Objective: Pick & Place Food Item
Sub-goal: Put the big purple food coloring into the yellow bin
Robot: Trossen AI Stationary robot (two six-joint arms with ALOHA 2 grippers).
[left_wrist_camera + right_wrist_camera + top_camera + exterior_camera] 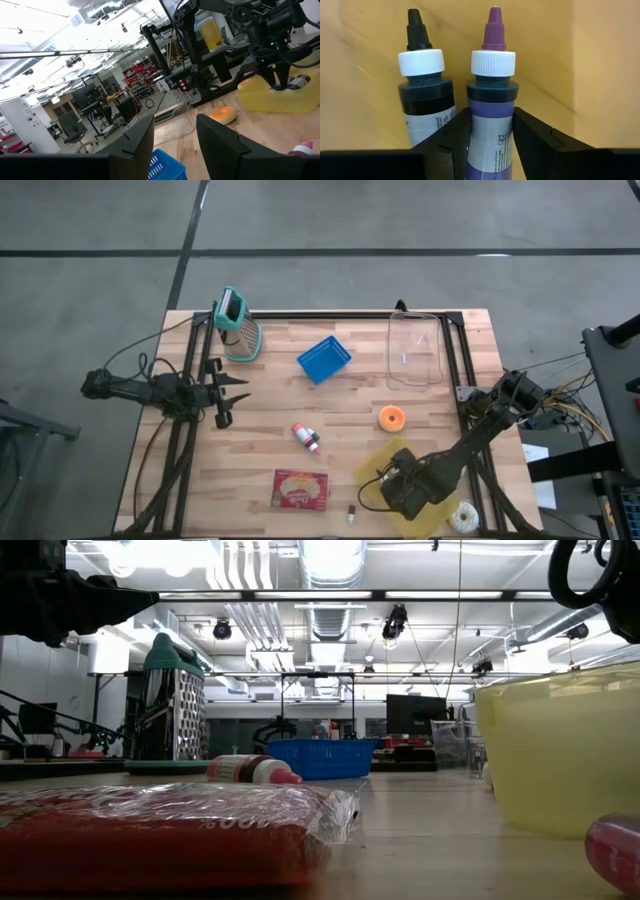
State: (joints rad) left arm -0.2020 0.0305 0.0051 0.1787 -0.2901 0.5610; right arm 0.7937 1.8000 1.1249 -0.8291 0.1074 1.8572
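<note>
A yellow tray (392, 463) sits near the table's near right corner. In the right wrist view, a black bottle (422, 95) and a purple bottle (492, 85) lie side by side in it, both with white caps. The black bottle rests on its side on the tray's floor. My right gripper (405, 490) points down into the tray, its fingers on either side of the purple bottle. My left gripper (232, 393) waits open at the table's left edge, with nothing between its fingers. My right gripper has the purple bottle's labelled body (492, 135), below the cap, between its two fingers (457, 130). The fingers come from above, pointing down, and lie across the bottle. The bottle lies level beside the black one; whether it rests on the tray's floor I cannot tell.
A red packet (301, 490) and a small red-capped bottle (306, 436) lie mid-table near the front. A blue basket (324, 360), a teal grater (240, 330) and a clear container (415, 350) stand at the back. An orange ring (391, 417) and a white ring (464, 516) lie by the tray.
</note>
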